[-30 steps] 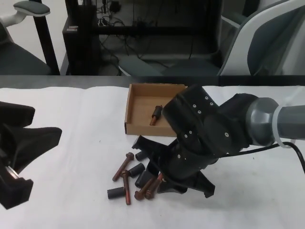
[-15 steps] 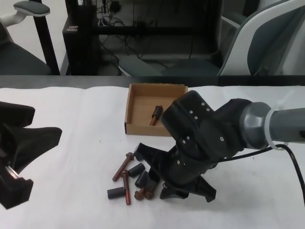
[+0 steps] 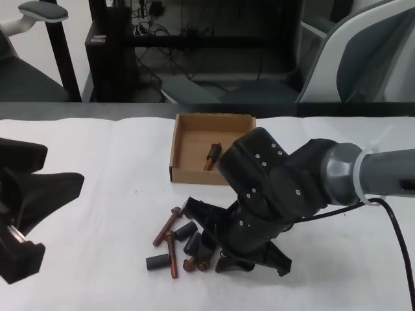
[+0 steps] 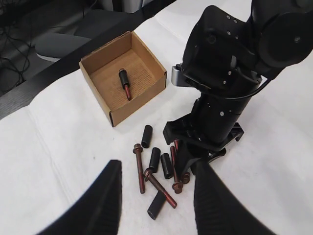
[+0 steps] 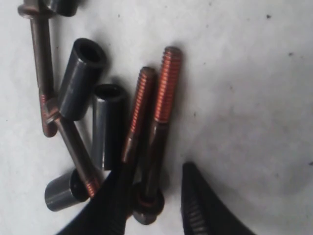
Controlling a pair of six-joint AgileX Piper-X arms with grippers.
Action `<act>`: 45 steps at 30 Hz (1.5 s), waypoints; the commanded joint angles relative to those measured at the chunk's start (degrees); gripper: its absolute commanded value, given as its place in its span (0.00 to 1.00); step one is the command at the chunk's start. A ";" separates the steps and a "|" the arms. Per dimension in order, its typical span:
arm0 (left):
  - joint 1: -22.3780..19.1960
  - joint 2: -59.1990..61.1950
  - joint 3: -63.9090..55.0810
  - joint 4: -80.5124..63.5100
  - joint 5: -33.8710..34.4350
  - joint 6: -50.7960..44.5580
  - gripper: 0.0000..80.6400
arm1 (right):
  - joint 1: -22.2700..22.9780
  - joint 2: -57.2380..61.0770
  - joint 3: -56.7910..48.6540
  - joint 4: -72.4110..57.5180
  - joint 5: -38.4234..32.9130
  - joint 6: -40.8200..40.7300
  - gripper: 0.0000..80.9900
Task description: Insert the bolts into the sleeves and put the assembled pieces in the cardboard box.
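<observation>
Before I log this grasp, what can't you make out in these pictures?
High view: the right arm covers part of the bolts and sleeves.
Right wrist view: the edge cuts off the right tool; its contact with the bolt is unclear.
High view: the cardboard box wall hides some floor.

Right claw (image 5: 155,169) comes down lower over the loose bolts (image 5: 164,83) (fingers straddling one), its arm nearer the table (image 3: 97,194).

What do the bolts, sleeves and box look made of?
The bolts look like copper-toned plated steel: shiny reddish threads. The sleeves: dark metal, maybe black-oxide, dull sheen; plastic possible. The cardboard box: matte brown board, ribbed floor.
</observation>
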State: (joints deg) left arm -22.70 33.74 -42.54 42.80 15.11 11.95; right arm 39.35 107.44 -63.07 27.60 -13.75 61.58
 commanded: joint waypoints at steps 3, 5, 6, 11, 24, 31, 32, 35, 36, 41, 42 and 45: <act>0.24 -0.28 -0.70 -0.16 -0.55 1.37 0.59 | -0.69 0.92 -0.90 -0.37 -0.74 -0.69 0.46; 0.24 -0.28 -0.70 -0.16 -0.83 2.33 0.59 | -0.86 0.99 -1.21 -0.37 -0.74 -0.69 0.46; 0.24 -0.28 -0.70 -0.16 -1.01 2.51 0.59 | -0.99 0.99 -1.44 -0.37 -0.74 -0.69 0.46; 0.24 -0.15 -0.70 -0.26 -2.18 2.37 0.59 | -1.95 0.99 -1.59 -0.06 -0.74 -1.33 0.39; 0.24 -0.03 -0.70 -3.09 -2.06 0.91 0.59 | -2.19 0.99 -1.59 0.04 -2.00 -2.77 0.34; 0.24 -0.03 -0.70 -3.09 -2.19 0.91 0.59 | -2.19 2.30 -1.59 0.08 -3.82 -3.27 0.34; 0.24 -0.03 -0.70 -3.09 -2.19 0.91 0.59 | -2.19 2.45 -1.59 0.08 -4.03 -3.27 0.34; 0.24 -0.03 -0.70 -3.09 -2.19 0.91 0.59 | -2.19 2.46 -1.59 1.02 -3.85 -3.27 0.34; 0.24 -0.03 -0.70 -3.09 -2.19 0.91 0.59 | -2.19 2.46 -1.59 1.48 -3.68 -3.27 0.34; 0.24 -0.03 -0.57 -3.09 -2.19 0.91 0.59 | -2.19 2.46 -1.59 3.71 -3.29 -3.27 0.34; 0.24 -0.03 -0.55 -3.09 -2.19 0.91 0.59 | -2.19 2.46 -1.59 4.07 -3.29 -3.27 0.33; 0.24 -0.03 -0.55 -3.09 -2.19 0.91 0.59 | -2.19 2.46 -1.59 5.76 -3.11 -3.27 0.33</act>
State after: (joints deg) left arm -22.70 33.74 -42.54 40.32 13.38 13.31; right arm 37.26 109.11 -64.89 29.89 -17.06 58.79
